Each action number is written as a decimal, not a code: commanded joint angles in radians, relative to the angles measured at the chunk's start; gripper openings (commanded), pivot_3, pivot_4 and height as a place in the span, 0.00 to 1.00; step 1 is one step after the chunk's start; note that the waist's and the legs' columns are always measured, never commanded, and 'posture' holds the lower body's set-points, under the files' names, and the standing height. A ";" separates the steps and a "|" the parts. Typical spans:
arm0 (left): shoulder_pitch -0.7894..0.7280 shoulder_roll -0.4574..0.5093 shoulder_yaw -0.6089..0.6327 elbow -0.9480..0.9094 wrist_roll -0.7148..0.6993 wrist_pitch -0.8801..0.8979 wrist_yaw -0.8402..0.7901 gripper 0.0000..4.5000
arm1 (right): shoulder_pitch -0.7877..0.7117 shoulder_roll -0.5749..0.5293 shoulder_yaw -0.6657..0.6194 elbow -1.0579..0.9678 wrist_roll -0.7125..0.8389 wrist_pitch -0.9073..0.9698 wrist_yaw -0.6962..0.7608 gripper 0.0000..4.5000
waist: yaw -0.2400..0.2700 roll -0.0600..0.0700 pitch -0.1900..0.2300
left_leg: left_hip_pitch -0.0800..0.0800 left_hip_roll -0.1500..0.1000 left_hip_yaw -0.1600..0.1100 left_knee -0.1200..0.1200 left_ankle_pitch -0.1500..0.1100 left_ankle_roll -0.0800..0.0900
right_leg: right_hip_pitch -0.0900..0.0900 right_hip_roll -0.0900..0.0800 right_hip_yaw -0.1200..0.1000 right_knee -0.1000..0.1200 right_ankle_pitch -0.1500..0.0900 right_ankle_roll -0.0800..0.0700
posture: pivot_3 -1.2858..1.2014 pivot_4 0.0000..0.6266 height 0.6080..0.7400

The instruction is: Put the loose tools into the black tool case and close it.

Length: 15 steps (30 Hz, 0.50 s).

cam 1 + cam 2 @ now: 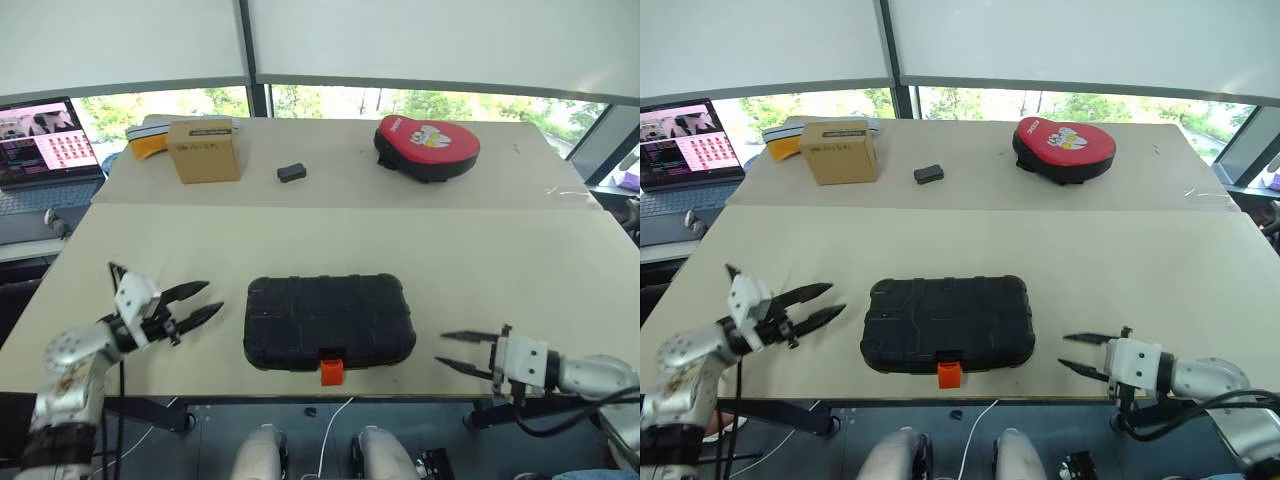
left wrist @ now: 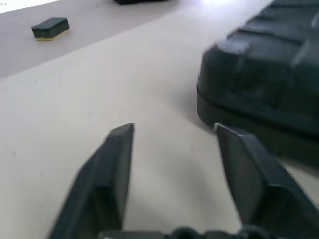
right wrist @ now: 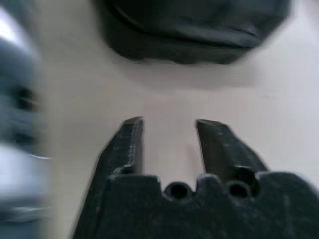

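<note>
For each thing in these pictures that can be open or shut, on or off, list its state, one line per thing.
black tool case: shut, lying flat, orange latch at its front edge.
left gripper: jaws open, holding nothing, beside the case.
right gripper: jaws open, holding nothing, beside the case.
laptop: lid open, screen on.
cardboard box: shut.

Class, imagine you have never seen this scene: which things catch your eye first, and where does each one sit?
The closed black tool case lies at the table's near edge, its orange latch facing the robot. An open, empty pincer flanks it on each side, the left pincer and the right pincer, neither touching it. On the far table a red padded pouch stands out at the right, with a cardboard box at the left.
</note>
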 commanded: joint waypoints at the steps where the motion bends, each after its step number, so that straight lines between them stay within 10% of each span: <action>1: -0.151 -0.010 -0.082 0.050 0.058 0.052 0.019 0.24 | 0.030 0.004 0.025 -0.209 0.028 0.181 0.024 0.07 | 0.004 -0.001 0.000 | 0.001 0.000 0.000 0.000 0.000 0.000 | 0.002 0.001 0.000 -0.001 0.000 0.000 | 0.52 0.24 1.00; 4: -0.257 -0.035 -0.135 0.118 0.097 0.127 0.052 0.01 | -0.050 0.096 0.087 -0.235 -0.075 0.276 -0.023 0.00 | 0.003 -0.001 -0.001 | 0.000 -0.001 0.000 0.000 0.000 0.000 | 0.001 0.003 0.000 -0.002 0.000 0.000 | 0.52 0.24 1.00; 15: -0.264 -0.033 -0.236 0.158 0.142 0.199 -0.025 0.01 | -0.300 0.317 0.154 -0.123 -0.281 0.385 -0.067 0.00 | -0.010 -0.007 0.000 | -0.009 -0.001 0.001 0.000 0.002 -0.002 | -0.011 0.006 0.000 0.003 0.001 -0.001 | 0.52 0.24 1.00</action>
